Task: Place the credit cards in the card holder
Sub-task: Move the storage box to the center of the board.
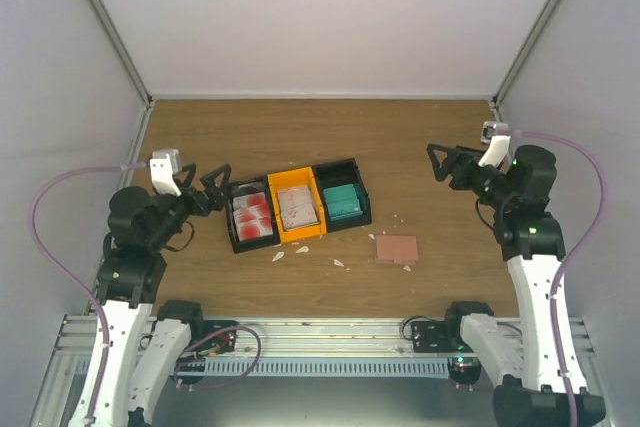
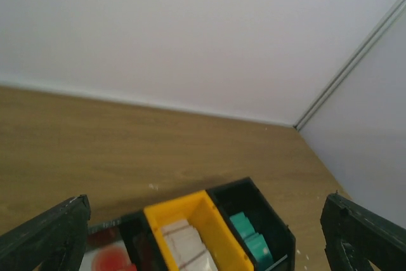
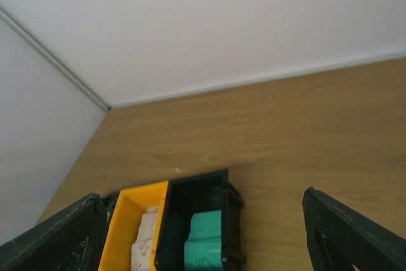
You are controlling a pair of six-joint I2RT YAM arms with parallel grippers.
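Desk (image 1: 300,137): wooden, walled on three sides

Left pincer (image 1: 221,188): released, jaws spread wide, nothing between them, and it hangs just beside the left end of the bin row (image 1: 303,235)

Right pincer (image 1: 437,163): likewise released and gripping nothing, over the desk's right side, well apart from the bins

Bin row: mid-desk, slightly slanted

Card holder (image 1: 397,248): flat, reddish-brown face up, right of the bins, toward the near edge

Credit cards: red-blobbed cards (image 1: 253,215) in the left black bin (image 1: 231,217), pale cards (image 1: 297,207) in the orange bin (image 1: 273,209), teal cards (image 1: 342,201) in the right black bin (image 1: 364,197)

Paper scraps (image 1: 278,256): scattered between bins and near edge, some beside the holder
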